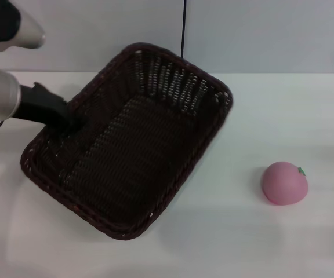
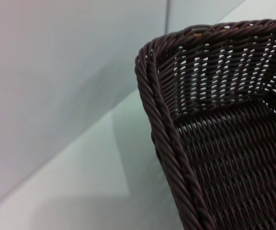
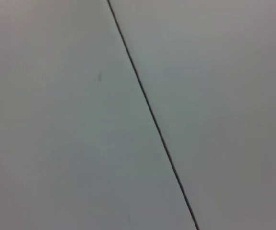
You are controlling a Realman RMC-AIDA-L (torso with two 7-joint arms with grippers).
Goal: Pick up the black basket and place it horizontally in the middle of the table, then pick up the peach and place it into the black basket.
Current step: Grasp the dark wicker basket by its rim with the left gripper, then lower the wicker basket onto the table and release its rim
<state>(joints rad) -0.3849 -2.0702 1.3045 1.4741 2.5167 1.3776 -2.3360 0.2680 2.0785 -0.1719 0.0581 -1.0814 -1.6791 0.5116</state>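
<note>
The black basket (image 1: 133, 145) lies diagonally on the white table (image 1: 283, 110), left of the middle, its open side up and empty. My left gripper (image 1: 71, 120) reaches in from the left and is shut on the basket's left long rim, with one finger inside the wall. The left wrist view shows the braided rim and a corner of the basket (image 2: 210, 120) close up, without my fingers. The pink peach (image 1: 285, 182) sits on the table to the right of the basket, apart from it. My right gripper is out of view.
A pale wall stands behind the table, with a thin dark vertical line (image 1: 184, 29) on it. The right wrist view shows only a pale surface crossed by a thin dark line (image 3: 152, 115).
</note>
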